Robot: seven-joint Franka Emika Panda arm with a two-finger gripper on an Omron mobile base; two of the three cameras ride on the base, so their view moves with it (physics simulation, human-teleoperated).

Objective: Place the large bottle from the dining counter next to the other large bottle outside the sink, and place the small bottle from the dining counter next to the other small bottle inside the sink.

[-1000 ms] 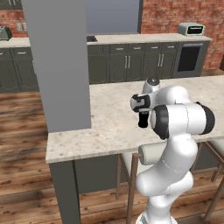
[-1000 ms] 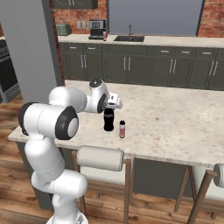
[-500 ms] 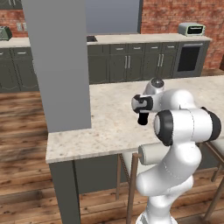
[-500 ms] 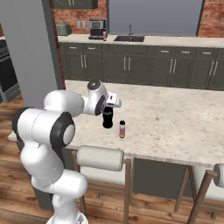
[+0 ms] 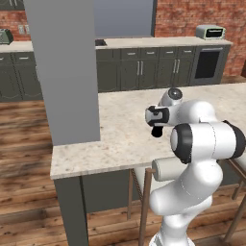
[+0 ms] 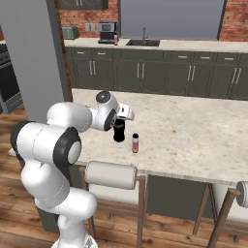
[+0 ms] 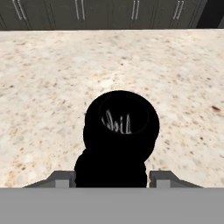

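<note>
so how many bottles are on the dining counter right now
1. The glossy black cola-shaped bottle is held in the gripper, lifted above the counter; the short slim pinkish-red bottle stands beside it, apart. The arm may hide others.

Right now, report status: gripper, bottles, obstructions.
Gripper down over the glossy black cola-shaped bottle, fingers either side; bottle held. Bottle lifted above the beige speckled dining counter. Short pinkish-red bottle stands close beside it, apart.
</note>
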